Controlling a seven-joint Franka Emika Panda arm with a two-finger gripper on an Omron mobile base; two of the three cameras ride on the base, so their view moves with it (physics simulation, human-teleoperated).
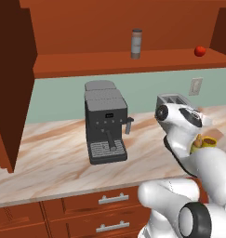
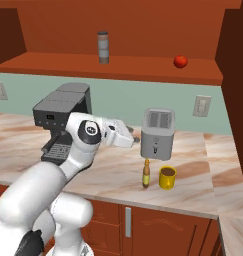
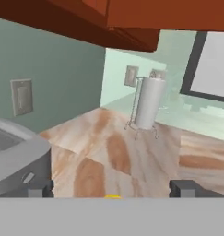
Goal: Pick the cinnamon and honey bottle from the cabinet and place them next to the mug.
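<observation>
My fingers (image 3: 111, 188) stand spread wide and hold nothing; in the hand view their two dark tips rise well apart at the lower edge, with bare marbled desk (image 3: 109, 152) between them. The honey bottle (image 2: 146, 174) stands upright on the desk below and just ahead of my fingers, just beside the mug (image 2: 167, 177), apart from it by a narrow gap. That half of the task looks done.

The cinnamon (image 2: 103, 47) is the thing left to fetch. It stands upright on the shelf of the cabinet (image 2: 143, 67), well above my fingers and off to their left, and well apart from the small red fruit (image 2: 180, 61) on the same shelf.

Appearance: a tall, slim grey cylinder with a dark cap and a brownish band at its base.

Handling, as I judge it: rigid, light, and smooth-walled, so likely to slip if pinched weakly. Being tall on a narrow foot, it would tip at a nudge near the cap. I would take hold across the grey body at about mid-height, fingers level, one on either side, closing squarely before lifting clear of the shelf.

The toaster (image 2: 158, 132) stands behind the mug.
</observation>
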